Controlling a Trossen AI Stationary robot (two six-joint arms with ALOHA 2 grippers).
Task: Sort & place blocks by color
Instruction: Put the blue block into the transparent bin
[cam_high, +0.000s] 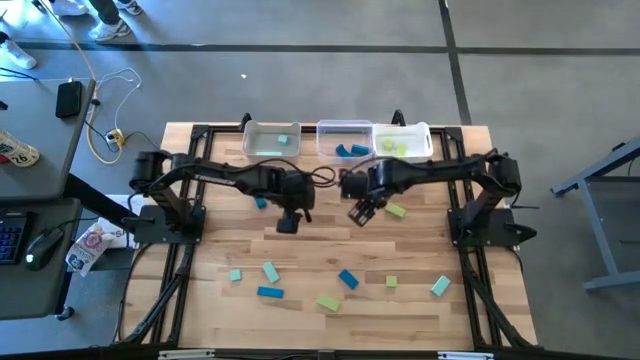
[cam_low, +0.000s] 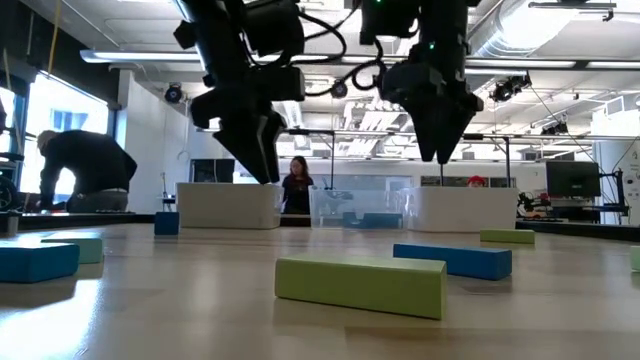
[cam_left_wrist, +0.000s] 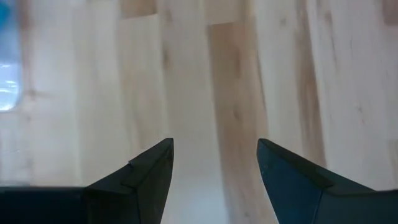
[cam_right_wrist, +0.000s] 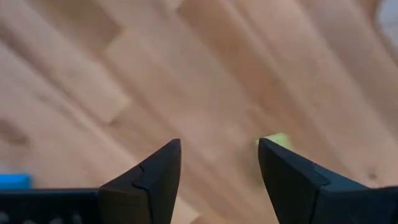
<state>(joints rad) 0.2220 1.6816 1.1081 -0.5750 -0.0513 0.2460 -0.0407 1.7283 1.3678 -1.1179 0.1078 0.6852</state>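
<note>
Both arms reach in over the middle of the tabletop (cam_high: 300, 300). The left tool (cam_high: 288, 222) hangs above bare wood, fingers spread wide with nothing between them; the left wrist view shows only planks in the gap. The right tool (cam_high: 360, 213) hovers just alongside, tilted, also parted wide and empty, and the right wrist view catches a sliver of yellow-green beside one finger (cam_right_wrist: 292, 180).

Along the far edge sit three bins in a row, the middle one clear. The left bin (cam_high: 252, 140) holds a pale teal block (cam_high: 285, 141), the middle bin (cam_high: 330, 128) holds blue blocks (cam_high: 350, 150), and the right bin (cam_high: 425, 135) holds yellow-green blocks (cam_high: 392, 146).

A yellow-green block (cam_high: 396, 210) lies just beside the right tool, and a small blue block (cam_high: 260, 203) lies near the left tool. Across the near half of the tabletop the remaining blocks lie scattered: a teal cube (cam_high: 236, 275), a teal bar (cam_high: 270, 271), a blue bar (cam_high: 270, 292), a yellow-green bar (cam_high: 329, 302), a blue bar (cam_high: 348, 279), a small green cube (cam_high: 391, 282) and a teal bar (cam_high: 441, 286).

In the low view, two people show in the room beyond the bins.
</note>
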